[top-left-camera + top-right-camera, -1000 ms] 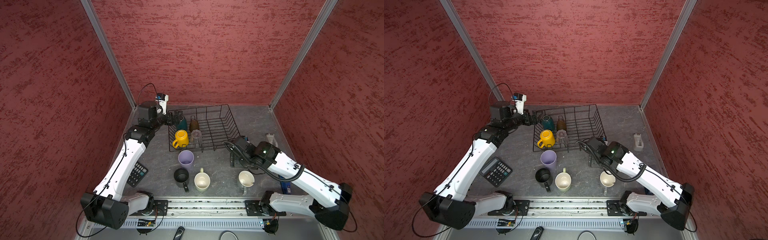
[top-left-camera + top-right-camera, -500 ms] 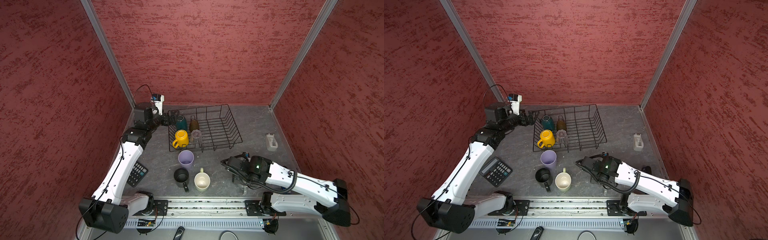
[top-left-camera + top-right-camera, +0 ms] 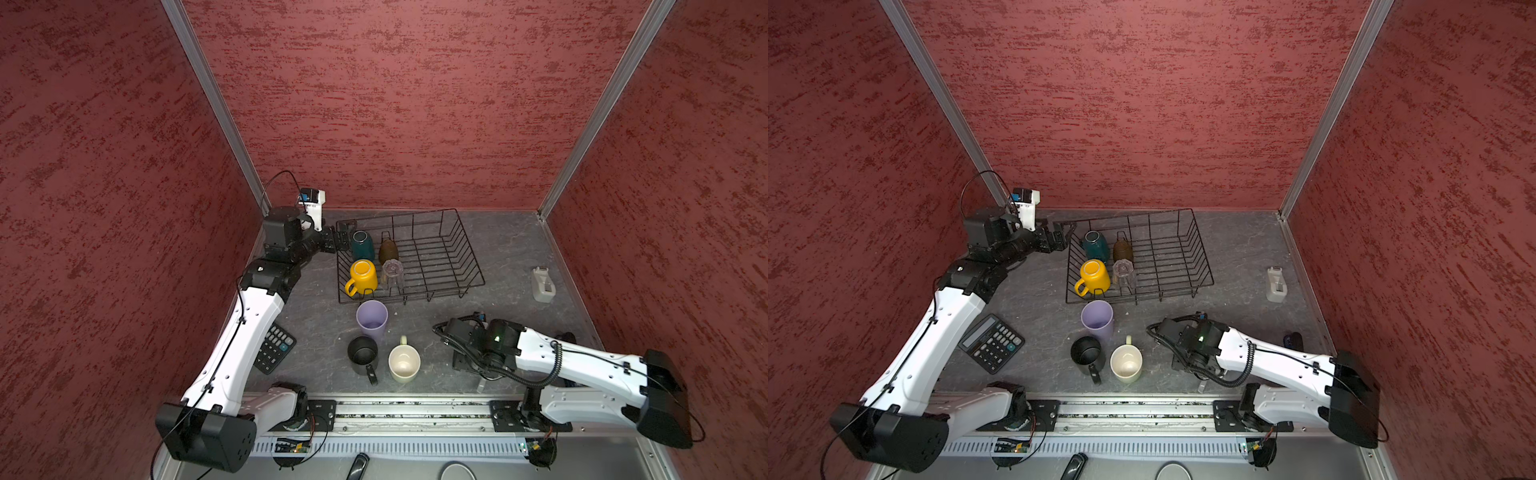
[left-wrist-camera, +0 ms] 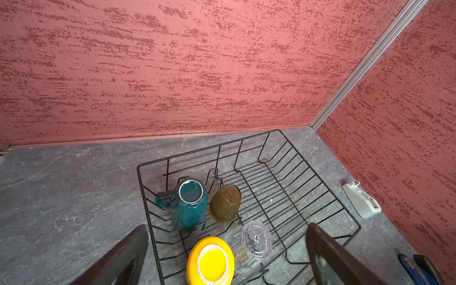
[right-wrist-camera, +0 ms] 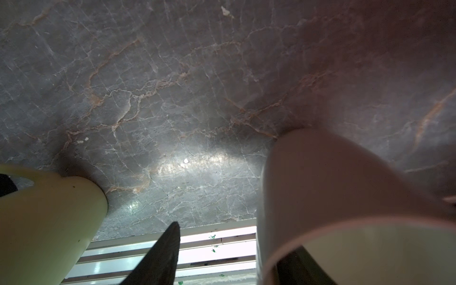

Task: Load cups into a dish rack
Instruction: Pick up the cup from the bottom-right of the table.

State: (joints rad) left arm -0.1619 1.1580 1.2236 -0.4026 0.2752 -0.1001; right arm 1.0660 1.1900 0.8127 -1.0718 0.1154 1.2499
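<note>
**Desk:** Where is the rack?

**Photographer:** The rack (image 3: 451, 253) stands mid-worktop (image 3: 498, 249), toward the back wall. Four cups sit upside down in its left end. The teal mug (image 3: 362, 245) and brown glass (image 3: 388, 250) are behind, and the yellow mug (image 3: 362, 272) and clear glass (image 3: 393, 271) are in front.

**Desk:** And the other cups?

**Photographer:** They are upright on the worktop. The lilac tumbler (image 3: 372, 318) is just in front of the rack. The black mug (image 3: 363, 354) and cream mug (image 3: 404, 363) stand side by side nearer the rail (image 3: 415, 409). The white mug (image 5: 333, 192) stands to the cream mug's right, under the right arm.

**Desk:** What are the pincers doing?

**Photographer:** The right pincer (image 5: 234, 237) hangs at the white mug's rim, partly spread. One finger (image 5: 162, 256) is outside the wall with a clear gap to it, and the other appears to be inside the cup. It pinches nothing. The left pincer (image 4: 227, 226) is spread wide and empty, and it hovers at the rack's left end, near the teal mug.

**Desk:** What else is in view?

**Photographer:** A calculator (image 3: 992, 343) lies beside the left arm. A white tape dispenser (image 3: 542, 284) sits near the right wall, well apart from the rack.
</note>
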